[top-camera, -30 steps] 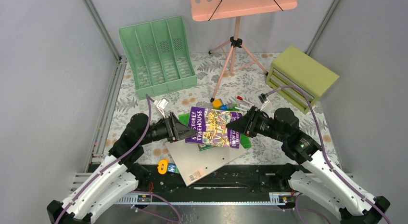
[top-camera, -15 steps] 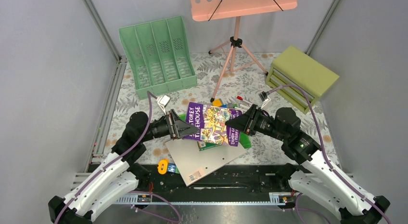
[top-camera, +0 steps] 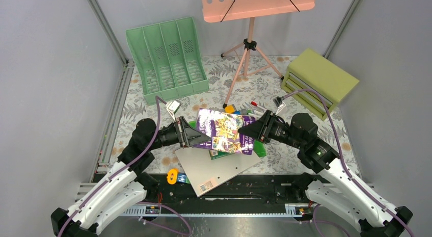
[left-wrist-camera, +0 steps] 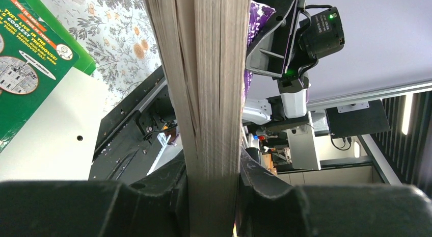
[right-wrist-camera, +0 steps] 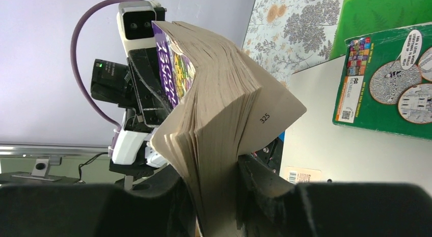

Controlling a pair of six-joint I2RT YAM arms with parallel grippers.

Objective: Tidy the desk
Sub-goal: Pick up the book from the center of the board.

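The desk (top-camera: 147,114) is a floral-cloth tabletop framed by aluminium rails. A thick purple paperback (top-camera: 224,131) hangs above its middle, gripped at both ends. My left gripper (top-camera: 203,136) is shut on the book's left edge; the page block (left-wrist-camera: 209,94) fills its wrist view between the fingers. My right gripper (top-camera: 245,131) is shut on the right edge; its wrist view shows fanned pages (right-wrist-camera: 224,130) bowing, with page 325 showing. Under the book lie a green book (right-wrist-camera: 387,79) and a flat grey board (top-camera: 211,165).
A green slotted file rack (top-camera: 167,58) lies at the back left. An olive drawer box (top-camera: 318,81) stands at the right. A pink music stand (top-camera: 249,43) stands at the back centre. Small coloured items (top-camera: 243,110) lie behind the book. An orange object (top-camera: 173,176) sits by the front rail.
The purple book has been lifted slightly, its cover still facing up. The left gripper closed further on it, and the right stayed at its edge.
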